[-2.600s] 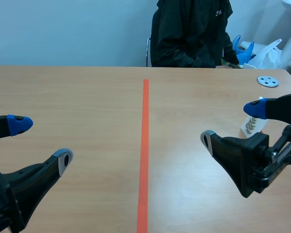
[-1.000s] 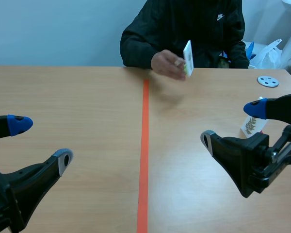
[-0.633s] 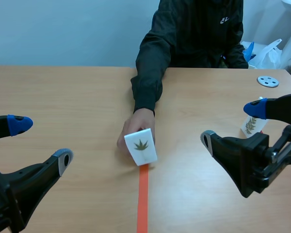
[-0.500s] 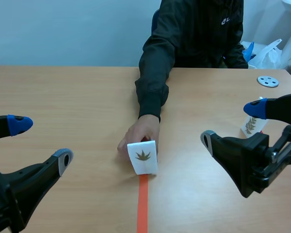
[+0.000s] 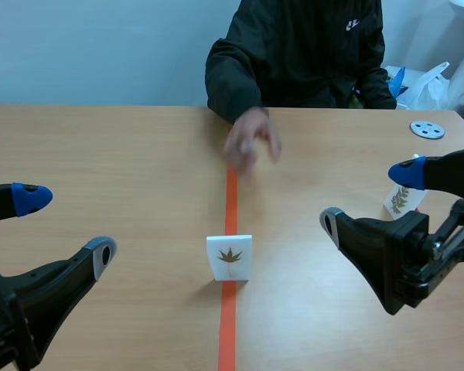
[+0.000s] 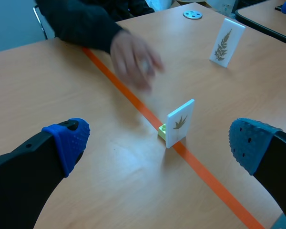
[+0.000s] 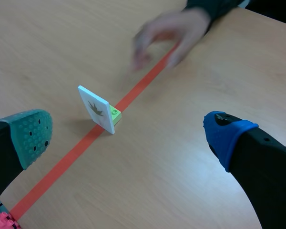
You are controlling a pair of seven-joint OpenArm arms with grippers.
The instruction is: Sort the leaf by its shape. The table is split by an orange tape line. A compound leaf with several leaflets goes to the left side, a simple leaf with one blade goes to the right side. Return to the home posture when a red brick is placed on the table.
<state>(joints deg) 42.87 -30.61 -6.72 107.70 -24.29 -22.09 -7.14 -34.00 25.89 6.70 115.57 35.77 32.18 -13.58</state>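
I am holding my left gripper low over the left half of the table, its fingers spread wide apart and gripping nothing. To the right of it, the leaf card is standing upright on a small green base, right on the orange tape line, so it is not lying on either side yet. Its broad face is looking toward me and running across the line, with the thin edges pointing left and right. Farther along the tape a person's hand is hovering, blurred and well apart from the card. The printed leaf is reading to me as one lobed blade, not separate leaflets, though it is small, so I am judging that it belongs on the right. My right gripper is waiting over the right half, its fingers also spread and empty. It is sitting slightly nearer the card than my left, with the card lying to its left and a little nearer me. Just behind it a fern card is standing, and a grey disc is lying far right.
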